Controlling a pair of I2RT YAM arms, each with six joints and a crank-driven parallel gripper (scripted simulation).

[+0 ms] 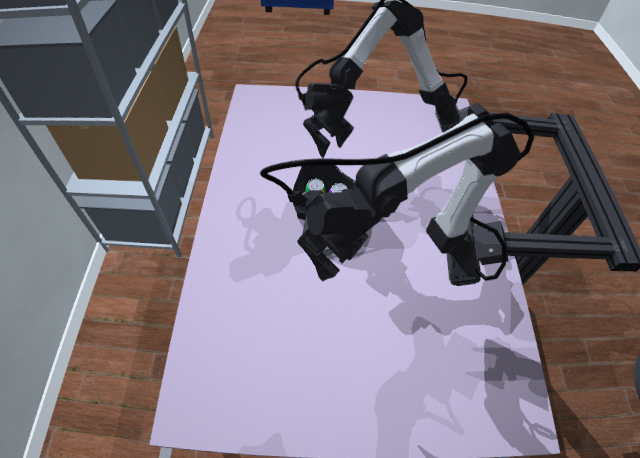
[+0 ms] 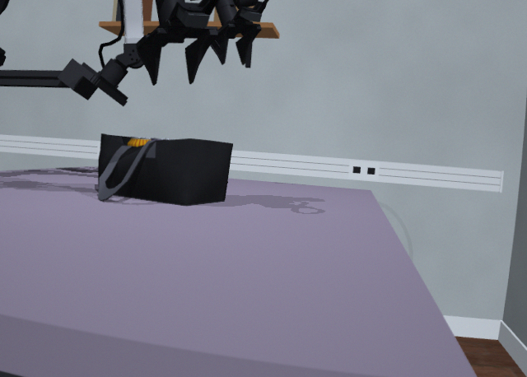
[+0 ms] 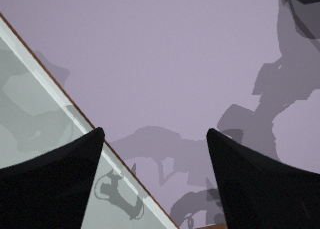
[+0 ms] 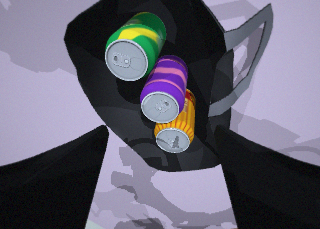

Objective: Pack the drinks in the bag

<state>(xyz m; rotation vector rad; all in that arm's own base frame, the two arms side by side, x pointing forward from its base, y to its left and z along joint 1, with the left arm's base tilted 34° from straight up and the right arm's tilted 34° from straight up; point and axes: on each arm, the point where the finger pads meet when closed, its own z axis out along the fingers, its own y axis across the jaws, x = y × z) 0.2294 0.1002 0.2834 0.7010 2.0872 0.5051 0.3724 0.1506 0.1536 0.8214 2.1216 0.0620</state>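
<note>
On the lilac table point(image 1: 258, 339) point(image 2: 255, 258) point(image 3: 160, 54) point(image 4: 30, 99), toward the far side, the black canvas bag point(image 1: 330, 175) point(image 2: 183, 173) point(image 4: 90, 69) stands walls up, a grey handle point(image 2: 132, 167) point(image 4: 247, 26) drooping outside. Above, the near left gripper point(image 1: 336, 268) point(image 2: 235, 65) point(image 3: 157, 131) and far right gripper point(image 1: 332, 150) point(image 2: 172, 82) point(image 4: 161, 128) hang open and empty. Inside, left to right, are green-and-yellow point(image 1: 315, 185) point(image 4: 142, 36), purple-and-pink point(image 1: 338, 187) point(image 4: 167, 81) and orange-yellow drink cans point(image 2: 138, 141) point(image 4: 185, 118), their brands unreadable from here.
</note>
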